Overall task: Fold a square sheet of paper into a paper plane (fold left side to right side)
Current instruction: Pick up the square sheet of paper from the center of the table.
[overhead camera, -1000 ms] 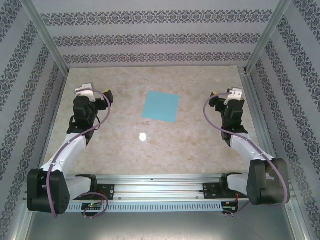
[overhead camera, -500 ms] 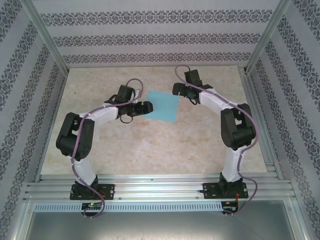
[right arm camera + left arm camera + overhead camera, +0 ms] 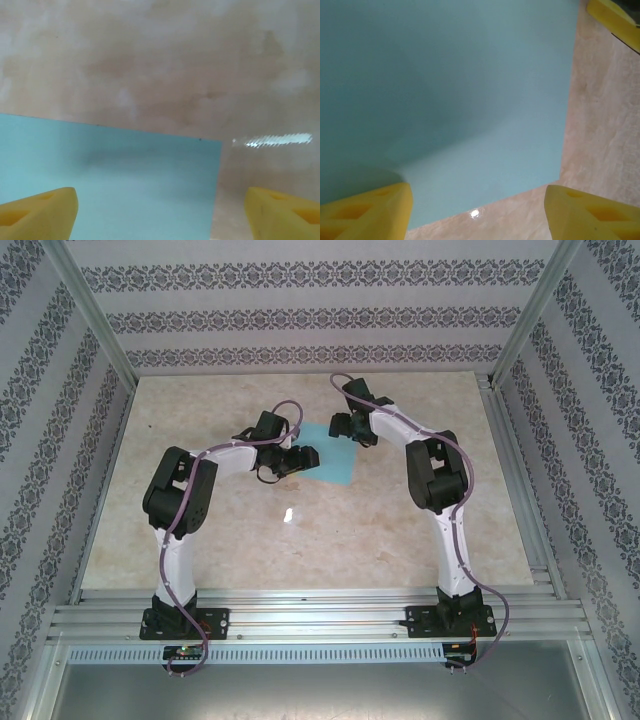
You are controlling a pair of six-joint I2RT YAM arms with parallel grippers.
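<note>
The sheet (image 3: 335, 462) lies flat on the worktop (image 3: 330, 540). The left fingers (image 3: 370, 212) are spread at the sheet's left edge. The right fingers (image 3: 37, 212) are spread wide over its far edge, by a corner. Neither pair pinches anything. To fold cleanly, the left should probably slide one finger under the left edge, nip lightly, and carry it squarely onto the right edge while the right pins the sheet.

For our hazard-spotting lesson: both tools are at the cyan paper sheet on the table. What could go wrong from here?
1. The thin light-blue square sheet of paper lies flat on the glossy marbled table; it may slide instead of lifting.
2. The open left tool and open right tool crowd the same sheet and could collide.
</note>
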